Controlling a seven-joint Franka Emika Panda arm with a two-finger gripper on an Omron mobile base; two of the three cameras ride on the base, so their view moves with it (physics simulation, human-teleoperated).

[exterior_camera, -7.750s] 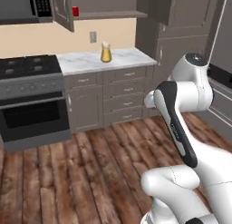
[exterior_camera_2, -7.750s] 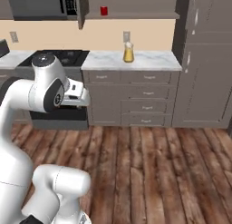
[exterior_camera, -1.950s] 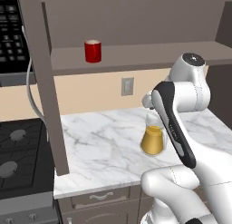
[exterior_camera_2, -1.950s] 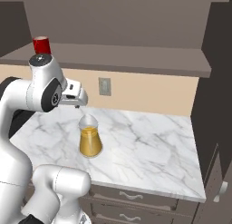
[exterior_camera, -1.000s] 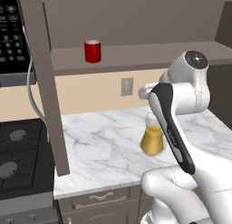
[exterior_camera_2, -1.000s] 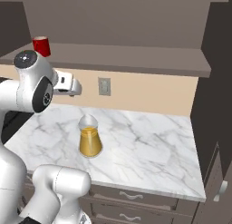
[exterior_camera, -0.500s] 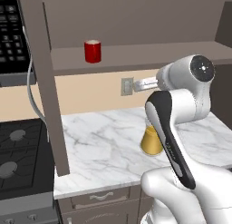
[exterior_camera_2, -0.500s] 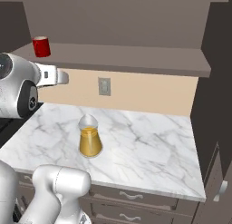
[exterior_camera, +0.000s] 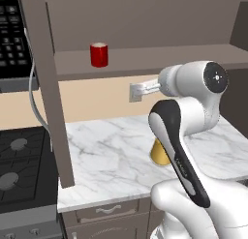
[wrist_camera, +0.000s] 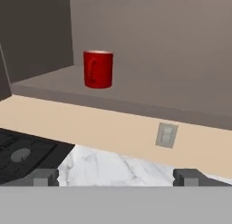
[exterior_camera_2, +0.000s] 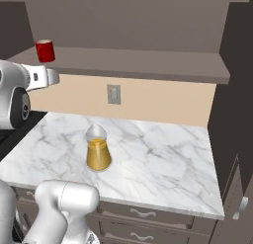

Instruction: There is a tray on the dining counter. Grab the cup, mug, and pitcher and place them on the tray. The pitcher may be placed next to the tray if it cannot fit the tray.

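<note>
The pitcher (exterior_camera_2: pixel 98 153) stands unmoved on the marble top (exterior_camera_2: pixel 163 159). The gripper (wrist_camera: pixel 116 177), jaws spread wide and empty, has shifted a little to the left and now points at the mug (wrist_camera: pixel 98 69), on the shelf (wrist_camera: pixel 136 103) at 11 o'clock.

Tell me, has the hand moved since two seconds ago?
Yes. The hand shifted a little to the left, toward the mug's side.

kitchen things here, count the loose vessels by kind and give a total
mug: 1, red, on the shelf
pitcher: 1, clear glass with orange liquid, on the marble counter
total: 2
</note>
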